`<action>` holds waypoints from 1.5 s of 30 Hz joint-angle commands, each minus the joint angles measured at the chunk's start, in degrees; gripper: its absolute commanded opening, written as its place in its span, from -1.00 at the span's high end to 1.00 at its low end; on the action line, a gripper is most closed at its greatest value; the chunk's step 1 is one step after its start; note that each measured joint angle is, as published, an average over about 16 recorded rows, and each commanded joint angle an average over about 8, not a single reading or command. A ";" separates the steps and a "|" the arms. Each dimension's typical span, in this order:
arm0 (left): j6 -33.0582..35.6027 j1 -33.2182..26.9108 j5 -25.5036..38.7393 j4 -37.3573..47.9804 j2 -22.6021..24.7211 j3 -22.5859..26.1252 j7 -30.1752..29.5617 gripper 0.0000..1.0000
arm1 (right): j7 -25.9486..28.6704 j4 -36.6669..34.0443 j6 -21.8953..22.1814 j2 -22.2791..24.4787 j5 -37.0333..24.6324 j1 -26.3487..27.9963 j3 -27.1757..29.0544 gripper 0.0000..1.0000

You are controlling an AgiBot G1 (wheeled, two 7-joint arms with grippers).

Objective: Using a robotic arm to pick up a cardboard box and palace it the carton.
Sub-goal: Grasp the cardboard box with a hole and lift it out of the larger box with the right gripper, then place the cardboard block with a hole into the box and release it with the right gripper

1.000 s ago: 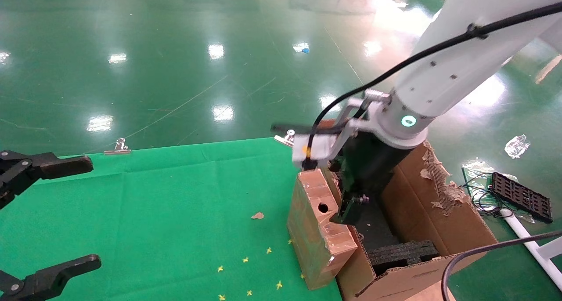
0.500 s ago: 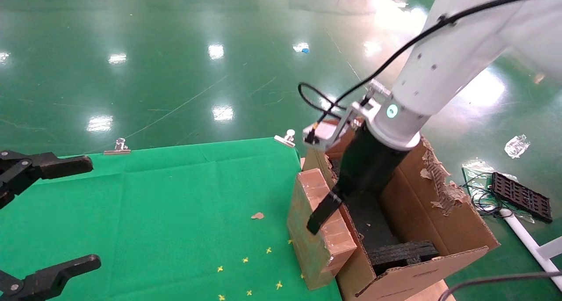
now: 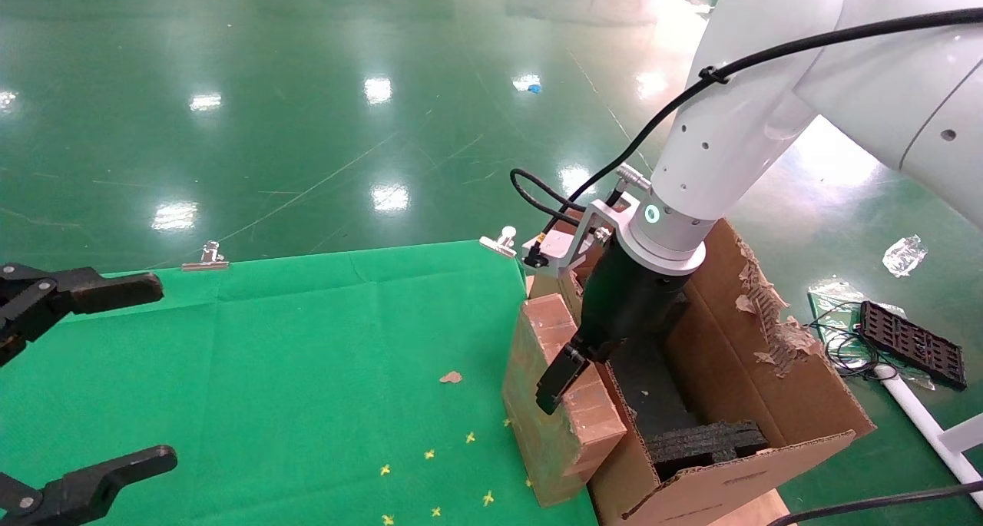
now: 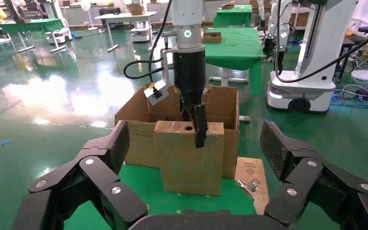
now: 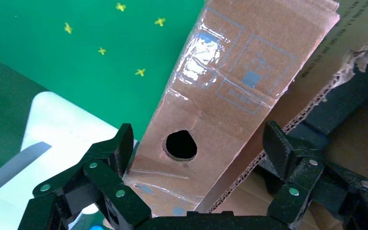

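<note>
The cardboard box stands upright at the green table's right edge, leaning against the carton. Its narrow top end with the round hole faces up. My right gripper is open just above that end. In the right wrist view its fingers straddle the top, one on the table side, the other over the carton's wall. The right gripper holds nothing. In the left wrist view one right finger hangs over the box. My left gripper is open and parked at the far left.
Black foam inserts lie inside the carton, whose right wall is torn. Binder clips hold the green cloth at the table's far edge. A cardboard scrap lies on the cloth. A black tray lies on the floor.
My right wrist has turned and come down a little over the box's top end; one finger now hangs over the box's top. The box and left arm have not moved.
</note>
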 commanded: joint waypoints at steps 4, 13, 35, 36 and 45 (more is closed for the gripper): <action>-0.01 0.00 -0.01 0.00 -0.01 0.02 0.01 1.00 | 0.93 0.95 -0.01 -0.08 -0.47 0.22 -0.39 1.00; -0.02 -0.01 -0.04 0.00 -0.02 0.05 0.03 1.00 | 2.15 2.49 -0.45 -0.18 -1.24 0.37 -1.31 1.00; -0.06 -0.03 -0.09 0.00 -0.06 0.13 0.07 1.00 | -6.72 5.36 7.98 7.93 3.17 5.77 5.30 1.00; -0.06 -0.03 -0.10 0.00 -0.06 0.14 0.07 1.00 | -7.84 4.99 8.88 8.91 3.54 6.72 6.18 1.00; -0.07 -0.04 -0.12 0.00 -0.07 0.17 0.09 1.00 | -13.99 -3.68 12.66 14.73 2.33 14.14 9.78 1.00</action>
